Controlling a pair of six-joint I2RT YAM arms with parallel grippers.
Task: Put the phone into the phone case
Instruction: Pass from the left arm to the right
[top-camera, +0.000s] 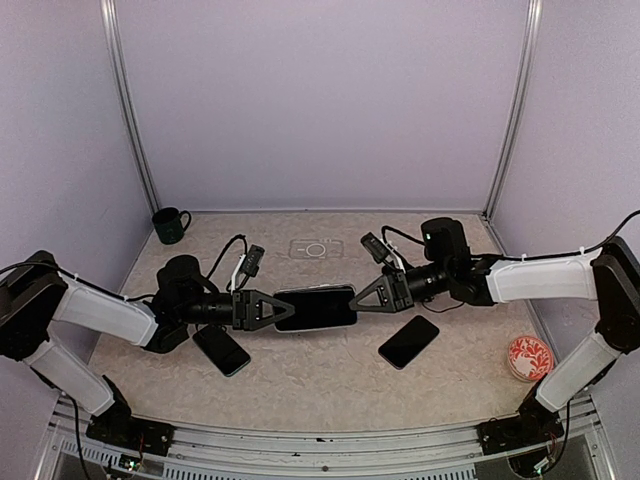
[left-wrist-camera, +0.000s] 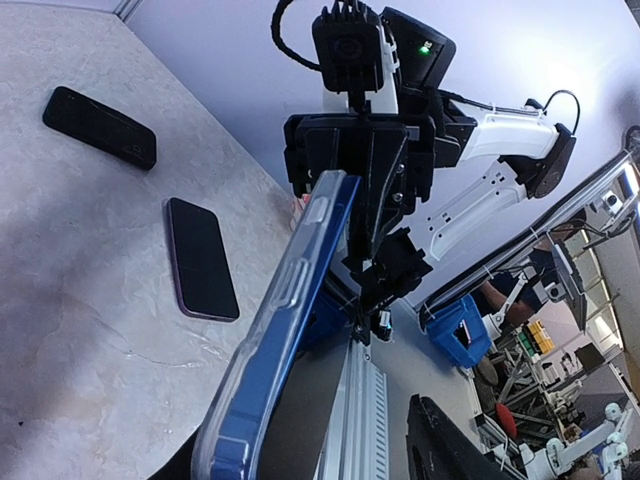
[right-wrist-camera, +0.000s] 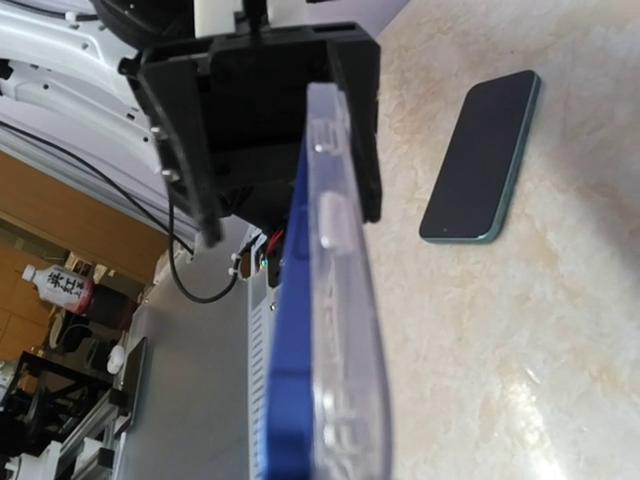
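Phone (top-camera: 315, 307), seemingly already in clear phone case (right-wrist-camera: 338, 260), hangs above table centre. Right tool (top-camera: 360, 297) pinches one end; left tool (top-camera: 282, 309) grip unclear. Risk: one-ended hold, it sags and drops.

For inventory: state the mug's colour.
The mug is dark green, best seen from the top external view.

The left arm (top-camera: 100, 312) and right arm (top-camera: 545, 280) have white shells between black joints. The left gripper (top-camera: 287, 309) and right gripper (top-camera: 353, 301) are black and triangular. Black cables (top-camera: 228, 248) loop at the wrists.
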